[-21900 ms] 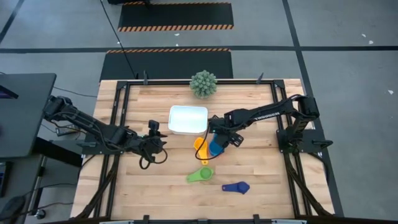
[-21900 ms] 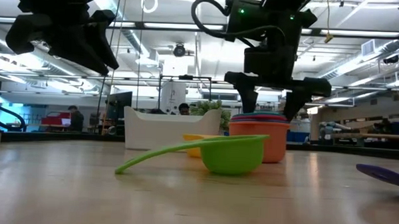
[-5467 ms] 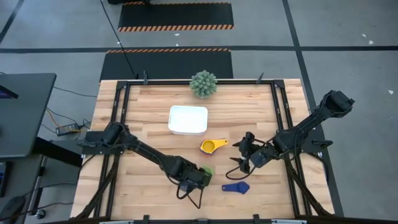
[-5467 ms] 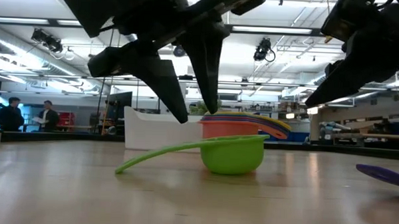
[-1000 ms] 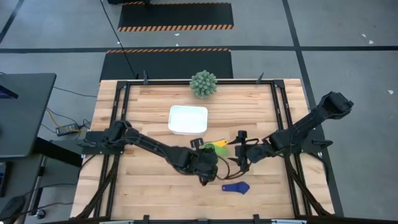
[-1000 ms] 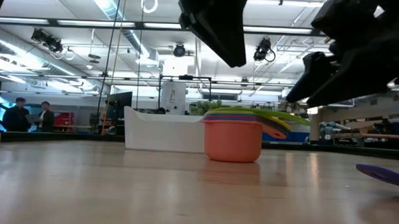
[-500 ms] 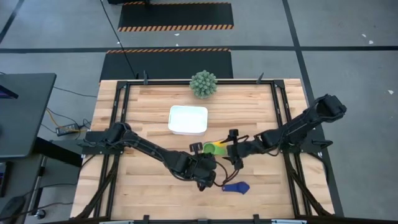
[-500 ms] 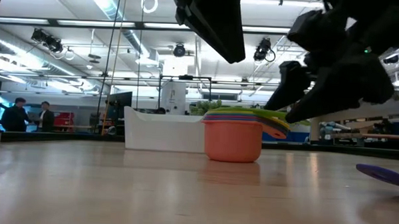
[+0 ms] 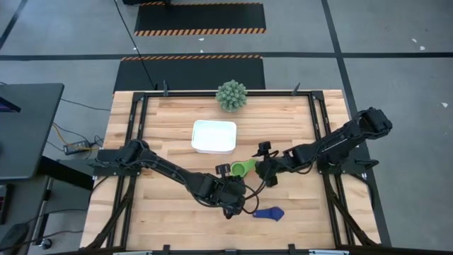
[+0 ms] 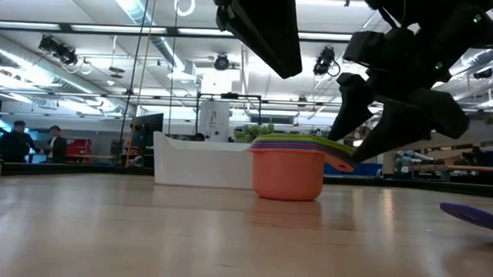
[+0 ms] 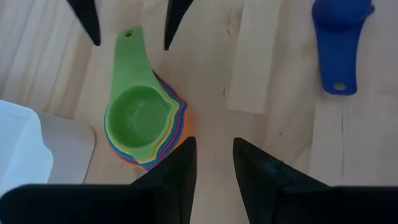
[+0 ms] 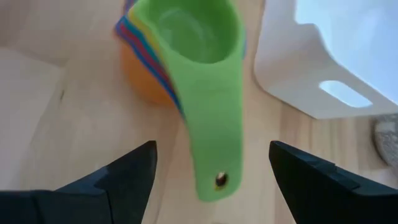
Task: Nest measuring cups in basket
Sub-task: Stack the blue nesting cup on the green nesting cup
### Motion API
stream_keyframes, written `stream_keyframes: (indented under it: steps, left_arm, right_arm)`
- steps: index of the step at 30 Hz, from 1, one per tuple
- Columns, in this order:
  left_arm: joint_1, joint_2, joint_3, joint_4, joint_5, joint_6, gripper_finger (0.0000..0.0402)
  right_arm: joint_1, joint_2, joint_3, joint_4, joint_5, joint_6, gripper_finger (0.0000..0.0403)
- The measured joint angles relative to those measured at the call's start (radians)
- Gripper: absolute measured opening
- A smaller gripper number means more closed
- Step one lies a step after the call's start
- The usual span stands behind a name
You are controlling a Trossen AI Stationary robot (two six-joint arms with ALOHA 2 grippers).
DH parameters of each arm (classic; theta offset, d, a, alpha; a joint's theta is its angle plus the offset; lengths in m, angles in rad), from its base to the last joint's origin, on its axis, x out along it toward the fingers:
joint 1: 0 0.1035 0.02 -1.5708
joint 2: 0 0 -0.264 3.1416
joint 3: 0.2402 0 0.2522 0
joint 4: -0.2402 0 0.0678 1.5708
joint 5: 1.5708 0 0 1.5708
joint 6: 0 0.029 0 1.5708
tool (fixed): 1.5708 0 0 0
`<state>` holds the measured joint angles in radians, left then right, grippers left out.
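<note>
The measuring cups stand nested in one stack (image 9: 244, 168), orange at the bottom on the wood and green on top (image 11: 138, 112). It stands on the table near the white basket (image 9: 214, 136), not in it. A dark blue cup (image 9: 269, 212) lies alone toward the near edge. My right gripper (image 12: 212, 148) is open, with its fingers on either side of the green handle (image 12: 211, 124) and touching nothing. My left gripper (image 11: 214, 144) hovers above the table just near of the stack, open by a narrow gap and holding nothing.
A spiky green plant (image 9: 231, 95) sits at the far edge behind the basket. The basket (image 10: 201, 157) lies just beyond the stack (image 10: 288, 169). The dark blue cup (image 10: 474, 214) rests to the near right. People stand in the room beyond the table.
My right gripper has stayed by the stack and has turned until its open fingers straddle the green handle. My left gripper has moved far to the right and toward the near edge. The stack has shifted a little left and gained the yellow and green cups.
</note>
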<state>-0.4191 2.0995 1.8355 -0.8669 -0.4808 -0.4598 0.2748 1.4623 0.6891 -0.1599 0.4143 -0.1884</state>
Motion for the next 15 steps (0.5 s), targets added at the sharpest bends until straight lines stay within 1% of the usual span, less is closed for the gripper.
stream_keyframes:
  steps: [2, 6, 9, 11, 15]
  left_arm:
    - [0.000, 0.000, 0.000, 0.001, 0.000, 0.000, 0.0112]
    - [0.001, 0.000, 0.000, 0.003, 0.000, 0.000, 0.0112]
    - [0.000, 0.000, 0.000, 0.001, 0.000, 0.002, 0.0112]
    - [-0.004, 0.000, 0.000, 0.000, 0.000, 0.026, 0.0112]
    - [-0.016, 0.000, -0.001, -0.001, -0.047, 0.077, 0.0112]
  right_arm:
    - [-0.012, -0.005, 0.000, -0.009, -0.010, -0.008, 0.0316]
    - [-0.052, -0.007, 0.000, -0.014, 0.003, -0.021, 0.0315]
    - [-0.067, -0.008, 0.000, -0.018, -0.090, -0.016, 0.0315]
    - [-0.066, -0.008, 0.000, -0.018, -0.119, 0.003, 0.0315]
    - [-0.045, -0.044, 0.000, -0.101, -0.091, 0.064, 0.0315]
